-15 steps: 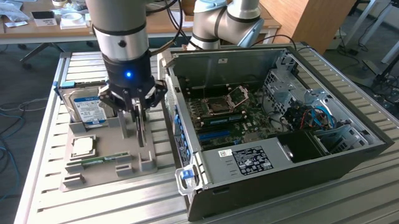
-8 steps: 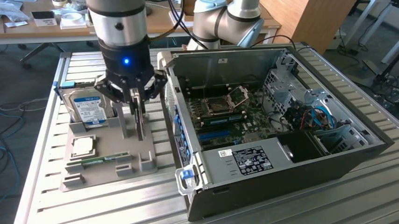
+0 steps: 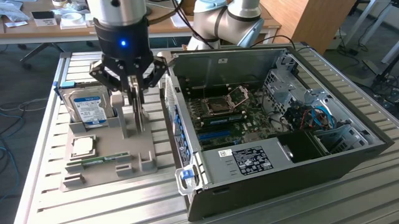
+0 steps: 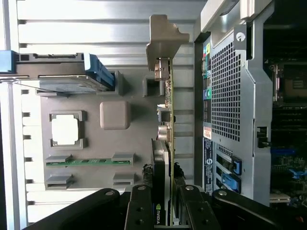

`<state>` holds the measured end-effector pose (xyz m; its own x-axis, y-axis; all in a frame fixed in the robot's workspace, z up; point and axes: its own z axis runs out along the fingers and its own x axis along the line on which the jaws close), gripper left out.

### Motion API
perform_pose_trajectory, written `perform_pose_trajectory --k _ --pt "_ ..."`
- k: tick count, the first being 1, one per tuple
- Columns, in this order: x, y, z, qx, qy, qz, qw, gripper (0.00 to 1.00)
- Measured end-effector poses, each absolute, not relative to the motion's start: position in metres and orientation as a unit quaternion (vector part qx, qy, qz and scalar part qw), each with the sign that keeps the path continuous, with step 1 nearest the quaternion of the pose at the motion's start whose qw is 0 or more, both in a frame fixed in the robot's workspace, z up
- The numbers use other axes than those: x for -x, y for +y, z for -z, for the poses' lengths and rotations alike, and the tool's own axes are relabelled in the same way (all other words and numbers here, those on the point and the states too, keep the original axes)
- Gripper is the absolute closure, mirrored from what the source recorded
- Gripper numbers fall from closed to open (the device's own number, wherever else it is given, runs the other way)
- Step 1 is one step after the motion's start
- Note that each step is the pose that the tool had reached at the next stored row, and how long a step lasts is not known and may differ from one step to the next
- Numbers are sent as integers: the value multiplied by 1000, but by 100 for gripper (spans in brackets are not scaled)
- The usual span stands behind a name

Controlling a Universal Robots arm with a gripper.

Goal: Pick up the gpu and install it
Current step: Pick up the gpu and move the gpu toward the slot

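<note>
The gripper (image 3: 137, 95) grips the upright gpu (image 4: 169, 96) at the grey tray (image 3: 103, 161), between the hard drive (image 3: 87, 107) on the exterior view's left and the open computer case (image 3: 249, 163) on its right

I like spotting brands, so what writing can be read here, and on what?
"NVIDIA": on the black cooler of the gpu.
Blue label on the hard drive: too small to read.
White sticker on the computer case: too small to read.
</note>
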<state>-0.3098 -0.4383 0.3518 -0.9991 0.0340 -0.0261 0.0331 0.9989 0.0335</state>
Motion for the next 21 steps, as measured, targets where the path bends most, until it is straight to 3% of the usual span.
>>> perform_pose_trajectory --k 21 --pt "310 -438 -407 -17 1000 -16 13 73"
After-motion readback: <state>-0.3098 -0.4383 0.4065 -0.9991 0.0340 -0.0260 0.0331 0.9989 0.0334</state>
